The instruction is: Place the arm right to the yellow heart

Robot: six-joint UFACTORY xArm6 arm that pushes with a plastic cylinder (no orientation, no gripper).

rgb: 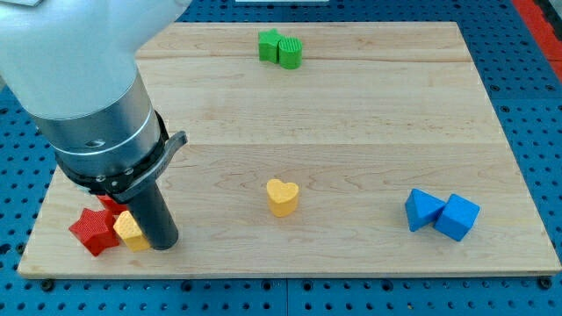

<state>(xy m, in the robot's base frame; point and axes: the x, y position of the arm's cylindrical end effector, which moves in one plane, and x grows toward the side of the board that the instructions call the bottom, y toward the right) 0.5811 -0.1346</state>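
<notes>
The yellow heart [282, 197] lies on the wooden board, a little below the middle. My tip [162, 244] is at the lower left of the board, far to the left of the heart. It touches a small yellow block [129, 231] on its left side. A red star [94, 230] sits just left of that yellow block, with another red block [109, 203] partly hidden behind the rod.
A green star [269, 45] and a green cylinder [291, 52] sit together at the view's top. Two blue blocks [424, 209] [457, 217] sit side by side at the lower right. The board's bottom edge [290, 275] is close below my tip.
</notes>
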